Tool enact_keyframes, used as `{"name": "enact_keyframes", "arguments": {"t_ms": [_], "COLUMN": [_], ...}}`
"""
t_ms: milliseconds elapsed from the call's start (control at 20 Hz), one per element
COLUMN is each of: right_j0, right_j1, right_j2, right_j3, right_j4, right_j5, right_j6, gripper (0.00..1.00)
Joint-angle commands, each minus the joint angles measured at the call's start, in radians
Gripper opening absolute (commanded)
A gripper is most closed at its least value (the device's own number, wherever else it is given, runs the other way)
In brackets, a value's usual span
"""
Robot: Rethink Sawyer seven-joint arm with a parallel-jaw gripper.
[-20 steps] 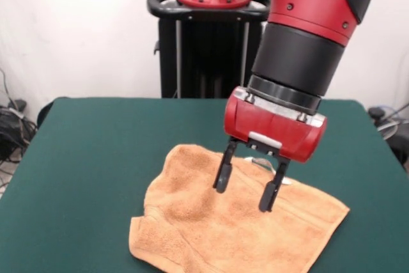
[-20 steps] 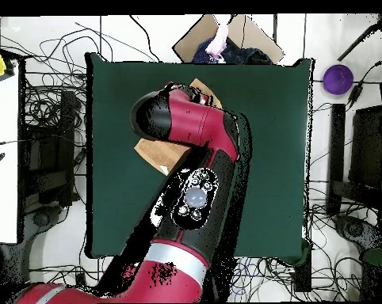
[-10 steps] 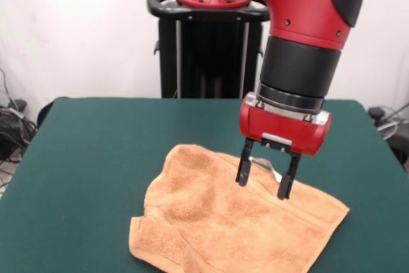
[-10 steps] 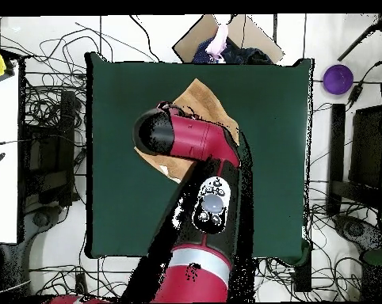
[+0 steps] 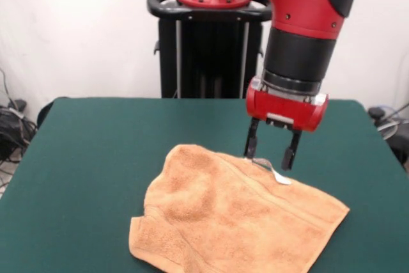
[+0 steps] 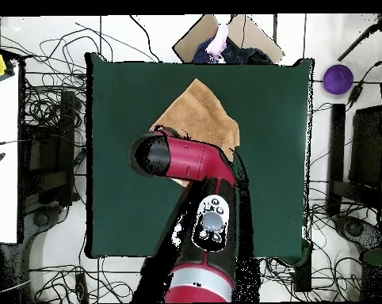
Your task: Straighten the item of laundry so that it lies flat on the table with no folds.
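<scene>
The peach-orange towel (image 5: 230,222) lies on the dark green table (image 5: 96,151), mostly spread, with rumpled bulges at its left side and a lumpy lower-left corner. Its small white tag (image 5: 279,177) sticks out at the far edge. My gripper (image 5: 271,151) hangs open and empty just above that far edge, one finger on each side of the tag. In the overhead view the towel (image 6: 200,115) shows as a diamond shape, partly hidden by the red arm (image 6: 186,162), which hides the gripper.
The black pedestal (image 5: 208,49) stands behind the table's far edge. Cables (image 5: 9,126) lie on the floor at the left. In the overhead view a cardboard box (image 6: 226,36) sits beyond the table's top edge and a purple object (image 6: 338,78) at the right.
My gripper has come down and moved back from over the towel's middle to its far edge by the tag, staying open. The towel has not moved.
</scene>
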Motion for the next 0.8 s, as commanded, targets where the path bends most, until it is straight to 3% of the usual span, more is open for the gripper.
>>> {"name": "enact_keyframes", "arguments": {"t_ms": [50, 200, 350, 500, 800], "right_j0": [0.062, 0.052, -0.049, -0.082, -0.035], "right_j1": [-0.085, -0.092, -0.121, -0.132, -0.137], "right_j2": [-0.021, -0.036, 0.081, 0.128, 0.085], "right_j3": [0.215, 0.245, 0.326, 0.366, 0.333], "right_j4": [-0.008, -0.004, 0.001, -0.005, -0.007], "right_j5": [-0.041, -0.065, -0.171, -0.221, -0.152], "right_j6": [0.218, 0.22, 0.176, 0.171, 0.143], "gripper": [1.0, 1.0, 1.0, 1.0, 1.0]}}
